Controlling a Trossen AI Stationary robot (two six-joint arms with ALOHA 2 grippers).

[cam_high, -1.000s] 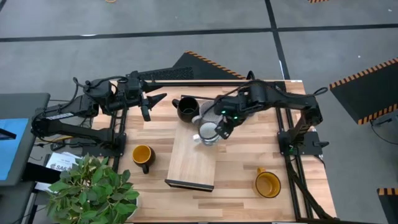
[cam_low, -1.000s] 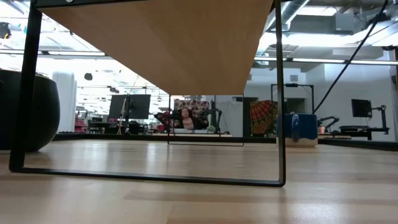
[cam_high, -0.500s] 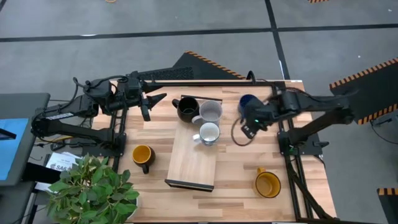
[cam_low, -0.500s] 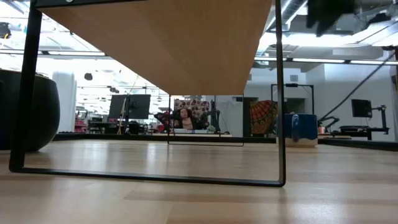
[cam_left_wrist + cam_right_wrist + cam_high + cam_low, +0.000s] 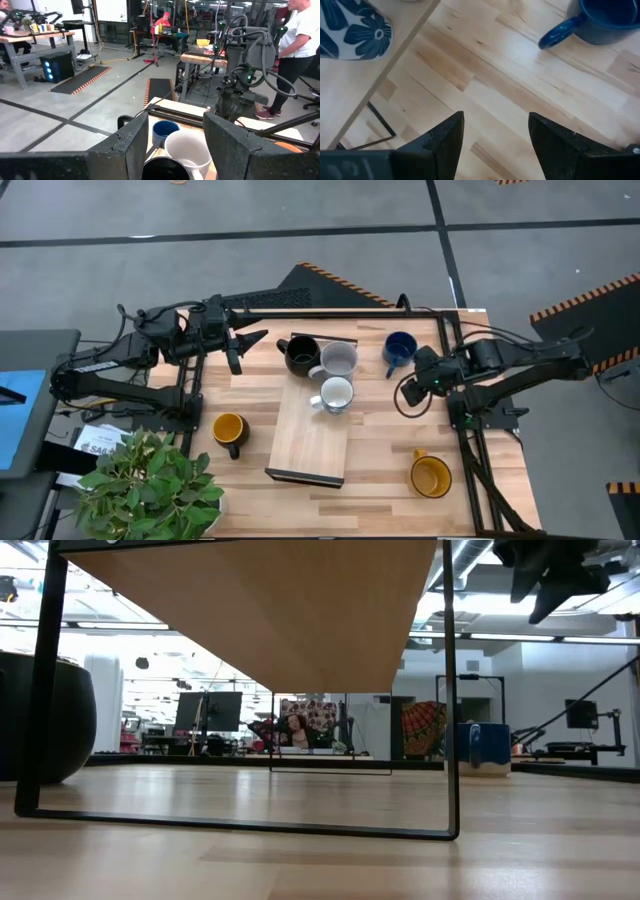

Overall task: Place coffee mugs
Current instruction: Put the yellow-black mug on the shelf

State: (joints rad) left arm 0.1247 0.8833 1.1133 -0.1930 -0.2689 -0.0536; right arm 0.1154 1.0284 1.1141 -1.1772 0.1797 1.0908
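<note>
Right gripper point(image 5: 410, 393), fingers apart and empty, hangs over bare table just beside the dark blue mug point(image 5: 399, 349), handle toward it.

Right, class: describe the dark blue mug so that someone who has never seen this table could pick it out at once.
Find the long wooden board lying in the middle of the table. Off the board's far end, toward the right arm's side, the dark blue mug stands alone on bare tabletop, beside the right end effector. It is the only blue mug; the black, grey and white ones cluster on the board.

Three mugs point(image 5: 336, 377) stand on the board point(image 5: 313, 438).
</note>
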